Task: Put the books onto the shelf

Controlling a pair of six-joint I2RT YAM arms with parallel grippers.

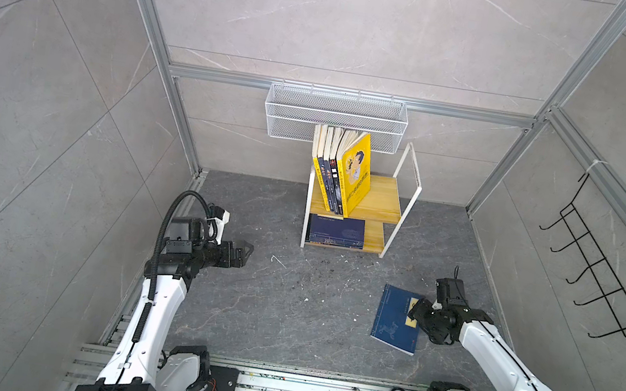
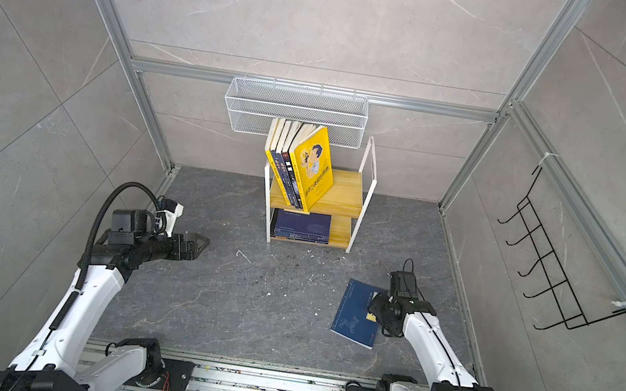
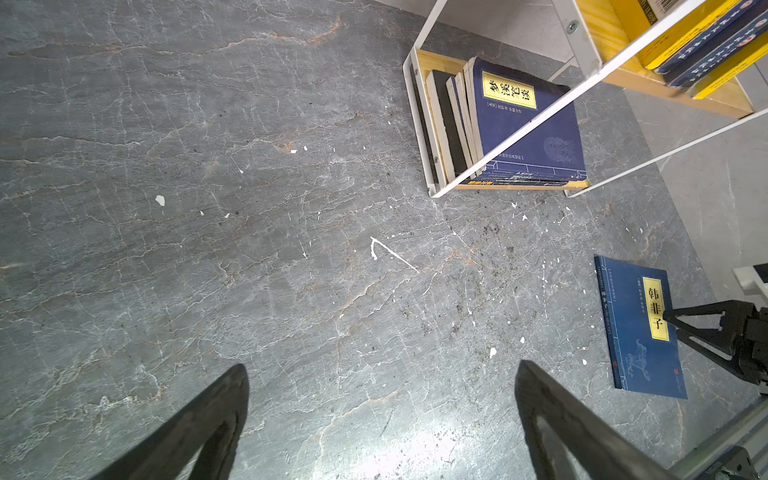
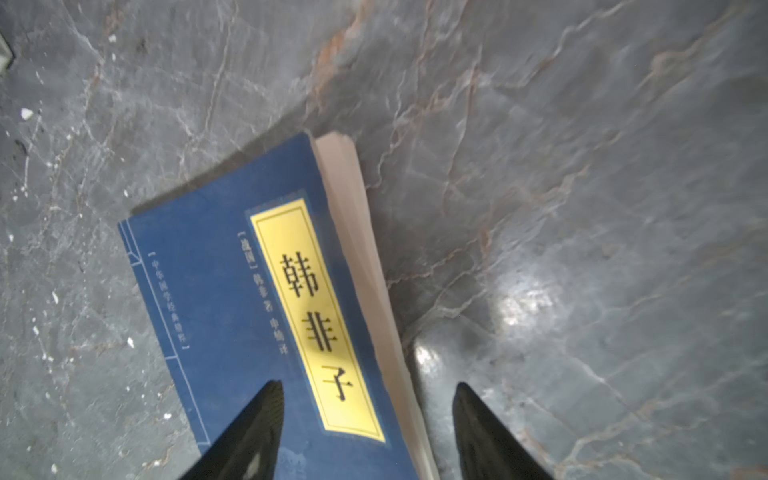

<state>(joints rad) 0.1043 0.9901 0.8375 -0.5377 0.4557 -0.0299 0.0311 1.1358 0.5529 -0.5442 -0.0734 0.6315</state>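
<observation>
Dark grey stone floor [image 1: 284, 318] fills the bottom of a cell closed in by pale tile walls [image 1: 40, 122]. Low over that floor hangs the right gripper [image 4: 368, 388], and directly beneath it lies a navy book [image 4: 232, 291] with a yellow title label, flat and cover up. The jaws stand partly apart and straddle the book's page edge: one finger is over the cover beside the label, the other over bare stone just past the pages. Nothing is clamped between them; whether the finger over the cover touches it I cannot tell.

The left gripper [image 3: 382, 365] hovers above bare floor, well apart from that book, its jaws spread wide and empty. Ahead of it, off toward the right arm's side, stands the shelf [image 1: 379, 204] — well apart from both grippers. On its upper board a row of books [image 1: 333, 174] stands on end and leans, with a yellow cartoon cover [image 1: 357, 169] facing out on the side nearer the right gripper. On the lower board a stack of books [image 1: 335, 231] lies flat, a navy one on top.
</observation>
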